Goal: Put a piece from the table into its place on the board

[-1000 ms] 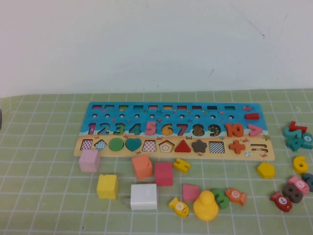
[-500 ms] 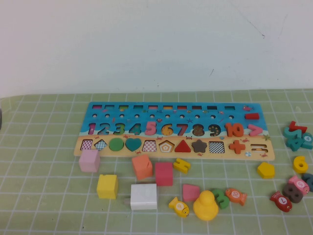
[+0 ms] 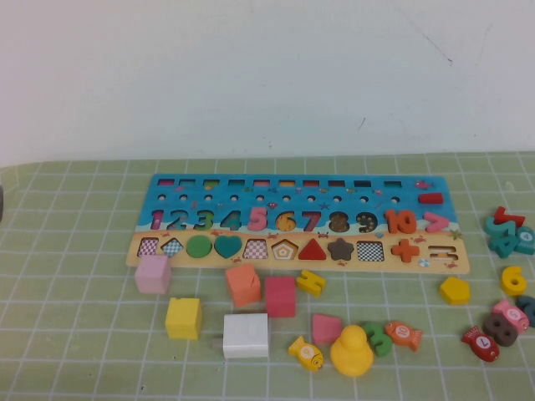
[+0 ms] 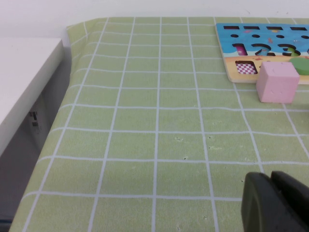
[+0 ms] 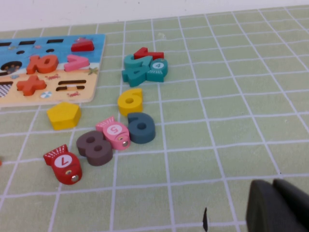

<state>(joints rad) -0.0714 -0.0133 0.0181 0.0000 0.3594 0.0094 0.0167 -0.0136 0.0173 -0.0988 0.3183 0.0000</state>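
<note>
The piece, a small yellow numeral 6 (image 3: 512, 280), lies on the green cloth right of the board, near the high view's right edge. In the right wrist view the 6 (image 5: 130, 101) sits between a teal numeral pile and a dark-blue numeral. The board (image 3: 301, 188) lies across the middle, blue on top with a tan strip of shapes; its ends show in the left wrist view (image 4: 270, 38) and the right wrist view (image 5: 48, 48). My left gripper (image 4: 270, 176) is shut and empty, low over the cloth left of the board. My right gripper (image 5: 273, 183) is shut and empty, nearer than the 6. Neither arm shows in the high view.
A yellow 5 (image 3: 310, 282) and a yellow pentagon block (image 3: 454, 290) lie in front of the board. Cubes (image 3: 246, 335), a yellow duck (image 3: 351, 351), fish pieces (image 3: 480, 342) and loose numerals (image 3: 506, 232) are scattered in front and to the right. A pink cube (image 4: 276, 82) stands by the board's left end.
</note>
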